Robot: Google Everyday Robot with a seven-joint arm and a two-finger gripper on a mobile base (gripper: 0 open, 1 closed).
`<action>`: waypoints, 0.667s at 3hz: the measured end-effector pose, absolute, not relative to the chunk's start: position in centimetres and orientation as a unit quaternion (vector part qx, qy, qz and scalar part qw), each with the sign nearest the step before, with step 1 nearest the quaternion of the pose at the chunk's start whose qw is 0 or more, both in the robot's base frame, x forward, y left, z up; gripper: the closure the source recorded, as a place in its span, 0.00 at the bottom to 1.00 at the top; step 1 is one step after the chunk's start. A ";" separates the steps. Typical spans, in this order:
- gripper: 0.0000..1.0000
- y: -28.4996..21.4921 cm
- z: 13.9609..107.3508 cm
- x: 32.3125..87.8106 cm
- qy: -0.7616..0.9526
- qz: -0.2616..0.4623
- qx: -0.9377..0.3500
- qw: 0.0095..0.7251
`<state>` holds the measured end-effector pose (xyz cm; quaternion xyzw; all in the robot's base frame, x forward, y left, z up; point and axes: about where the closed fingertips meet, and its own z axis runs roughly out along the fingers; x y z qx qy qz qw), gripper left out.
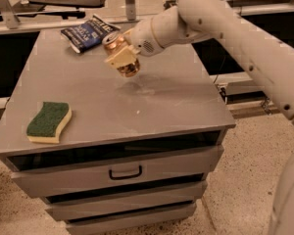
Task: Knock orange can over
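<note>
The orange can [114,42] is a shiny copper can held in the air above the back middle of the grey table [181,106]. It is tilted, with its top toward the upper left and its base [130,71] toward the lower right. Its shadow falls on the tabletop just below. My gripper [121,57] reaches in from the right on the white arm and is shut on the orange can, with a tan finger across the can's side.
A blue snack bag [88,33] lies at the table's back left, just behind the can. A green and yellow sponge [49,122] lies near the front left edge. Drawers with a handle [125,173] sit below the tabletop. Dark shelving stands behind the table.
</note>
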<state>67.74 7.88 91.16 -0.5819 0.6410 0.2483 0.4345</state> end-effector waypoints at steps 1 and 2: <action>1.00 8.8 89.5 66.8 0.629 0.233 -0.641 0.373; 0.82 10.1 87.9 65.8 0.618 0.217 -0.685 0.318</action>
